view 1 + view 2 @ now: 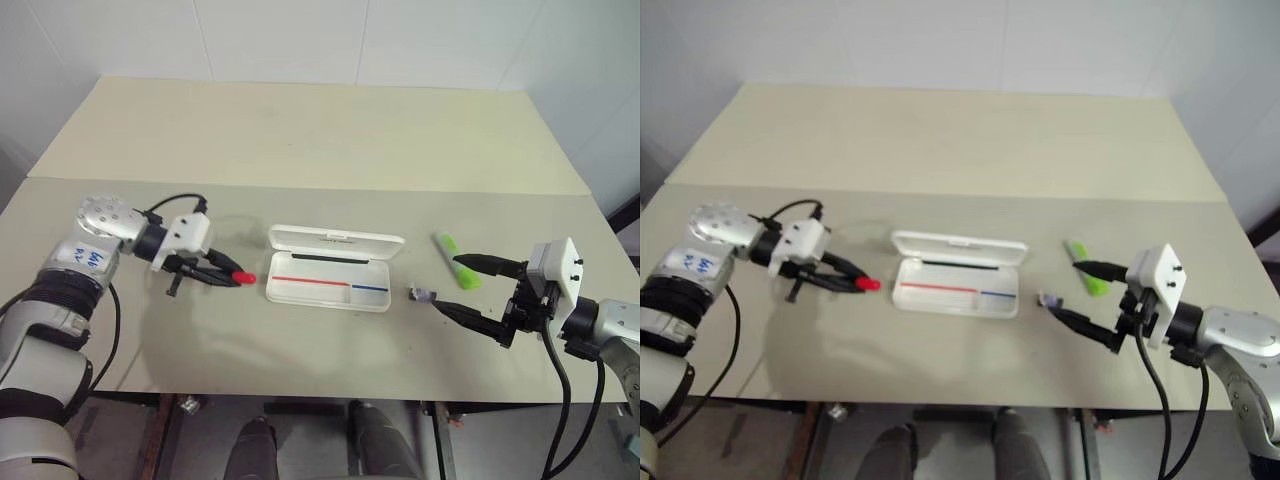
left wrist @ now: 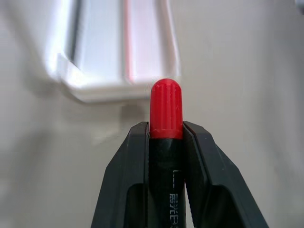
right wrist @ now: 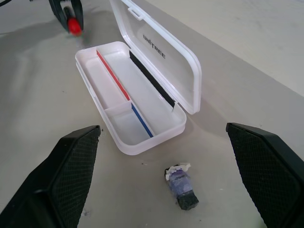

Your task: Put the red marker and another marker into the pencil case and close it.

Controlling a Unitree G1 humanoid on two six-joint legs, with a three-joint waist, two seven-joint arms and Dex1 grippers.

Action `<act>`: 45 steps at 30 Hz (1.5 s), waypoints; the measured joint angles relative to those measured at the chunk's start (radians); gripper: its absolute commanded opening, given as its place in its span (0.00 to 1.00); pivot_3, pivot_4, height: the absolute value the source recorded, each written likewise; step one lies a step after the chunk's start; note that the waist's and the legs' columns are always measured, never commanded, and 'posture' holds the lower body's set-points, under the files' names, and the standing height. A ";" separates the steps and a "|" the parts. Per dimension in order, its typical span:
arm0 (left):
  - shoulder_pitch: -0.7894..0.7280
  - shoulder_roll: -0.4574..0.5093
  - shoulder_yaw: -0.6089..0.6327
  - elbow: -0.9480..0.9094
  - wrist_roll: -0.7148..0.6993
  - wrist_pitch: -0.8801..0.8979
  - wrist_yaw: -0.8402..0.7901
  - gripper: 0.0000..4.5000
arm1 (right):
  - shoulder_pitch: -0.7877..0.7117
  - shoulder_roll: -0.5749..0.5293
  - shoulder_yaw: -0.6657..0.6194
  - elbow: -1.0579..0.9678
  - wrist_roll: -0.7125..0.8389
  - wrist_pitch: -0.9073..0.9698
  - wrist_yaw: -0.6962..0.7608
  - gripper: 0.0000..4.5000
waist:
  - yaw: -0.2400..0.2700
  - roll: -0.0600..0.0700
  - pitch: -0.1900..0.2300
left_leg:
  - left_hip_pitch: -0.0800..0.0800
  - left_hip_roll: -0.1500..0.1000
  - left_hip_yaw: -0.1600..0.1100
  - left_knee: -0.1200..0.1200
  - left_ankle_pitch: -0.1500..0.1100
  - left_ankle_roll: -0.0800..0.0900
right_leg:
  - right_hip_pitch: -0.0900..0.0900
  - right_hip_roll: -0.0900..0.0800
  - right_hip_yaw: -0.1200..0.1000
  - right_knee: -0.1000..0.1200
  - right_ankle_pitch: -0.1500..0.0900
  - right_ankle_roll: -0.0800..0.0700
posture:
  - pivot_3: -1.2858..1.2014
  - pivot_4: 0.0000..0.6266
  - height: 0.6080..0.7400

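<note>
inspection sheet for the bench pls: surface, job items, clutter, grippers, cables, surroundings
Surface: beige table, seam across it.
Job's things: red marker clamped in left gripper, beside the case; green highlighter on table; white pencil case open, lid back.
Clutter: small dark grey-purple object by the case.
Grippers: right gripper open, empty.
Cables: black cable at left wrist; another under right arm.
Surroundings: white wall.

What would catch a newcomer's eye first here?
The red marker, clamped in the left pincer, hangs just left of the open pencil case. On the table's right side, the lime-green highlighter lies by the wide-open right pincer.
</note>
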 measured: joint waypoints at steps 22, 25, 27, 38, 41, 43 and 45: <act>0.074 -0.276 0.144 -0.518 0.208 0.315 0.157 0.14 | 0.009 0.001 0.007 -0.007 -0.004 0.002 -0.017 1.00 | 0.002 0.000 0.000 | 0.000 0.000 0.000 0.003 0.000 0.000 | 0.001 0.000 0.000 0.000 -0.001 0.001 | 0.52 0.24 1.00; 0.075 -0.323 0.132 -0.525 0.248 0.318 0.190 0.14 | 0.021 0.001 0.004 -0.022 -0.002 0.002 -0.024 1.00 | 0.001 0.000 0.000 | 0.000 0.000 0.000 0.003 0.000 0.000 | 0.001 0.000 0.000 0.000 -0.001 0.001 | 0.52 0.24 1.00; 0.075 -0.356 0.123 -0.532 0.267 0.323 0.212 0.14 | 0.029 0.001 0.001 -0.025 -0.001 0.002 -0.029 1.00 | 0.001 0.000 0.000 | 0.000 0.000 0.000 0.003 0.000 0.000 | 0.001 0.000 0.000 0.000 -0.001 0.001 | 0.52 0.24 1.00; 0.113 -0.483 0.075 -0.507 0.463 0.316 0.401 0.14 | 0.040 0.003 0.000 -0.029 0.002 0.001 -0.051 1.00 | 0.003 0.000 0.000 | 0.001 0.000 0.000 0.003 0.000 0.000 | 0.002 0.000 0.000 0.000 -0.001 0.002 | 0.52 0.24 1.00; 0.113 -0.504 0.073 -0.482 0.506 0.313 0.450 0.14 | 0.043 0.003 0.000 -0.030 0.002 0.001 -0.054 1.00 | 0.002 0.000 0.000 | 0.001 0.000 0.000 0.003 0.000 0.000 | 0.002 0.000 0.000 -0.001 -0.001 0.002 | 0.52 0.24 1.00; 0.113 -0.510 0.072 -0.474 0.534 0.297 0.473 0.14 | 0.043 0.003 0.000 -0.030 0.002 0.001 -0.056 1.00 | 0.002 0.000 0.000 | 0.001 0.000 0.000 0.002 0.000 0.000 | 0.002 0.000 0.000 -0.001 -0.001 0.002 | 0.52 0.24 1.00; 0.113 -0.517 0.072 -0.470 0.556 0.283 0.491 0.14 | 0.043 0.003 0.000 -0.030 0.002 0.001 -0.057 1.00 | 0.003 0.000 0.000 | 0.001 0.000 0.000 0.002 0.000 0.000 | 0.002 0.000 0.000 -0.001 -0.001 0.002 | 0.52 0.24 1.00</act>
